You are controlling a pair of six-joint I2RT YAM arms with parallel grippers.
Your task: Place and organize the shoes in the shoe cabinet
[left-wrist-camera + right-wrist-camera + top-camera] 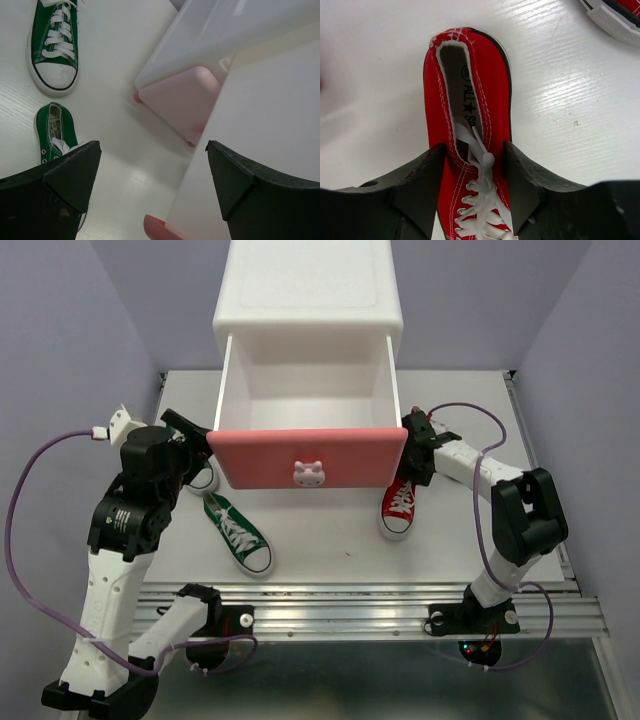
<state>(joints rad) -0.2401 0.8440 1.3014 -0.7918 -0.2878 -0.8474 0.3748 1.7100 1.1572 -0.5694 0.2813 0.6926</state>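
Gripping a red shoe for the open drawer

Right jaws straddle the red shoe at the top of its laces, one pad against each side of the canvas. Whether they truly grip yet I cannot tell. The shoe lies flat on the table, right of middle, toe to the near edge, heel just beside the right end of the drawer front. Second red shoe is near, only its sole edge showing.

Left jaws are wide, holding nothing, hanging by the drawer's left wall. Green shoe sits left of middle, and the other green shoe is partly hidden by the left arm. Cabinet stands mid far edge, upper drawer out with nothing in it.

Doing it well, by my reckoning:
- Squeeze low on the sides, over the sole, since the soft collar would fold.
- Draw the shoe toward the near edge before lifting, because the drawer front is close beside the heel.
- Lift level and clear the front's rim.
- Set it along the drawer's right wall, leaving room for its mate.
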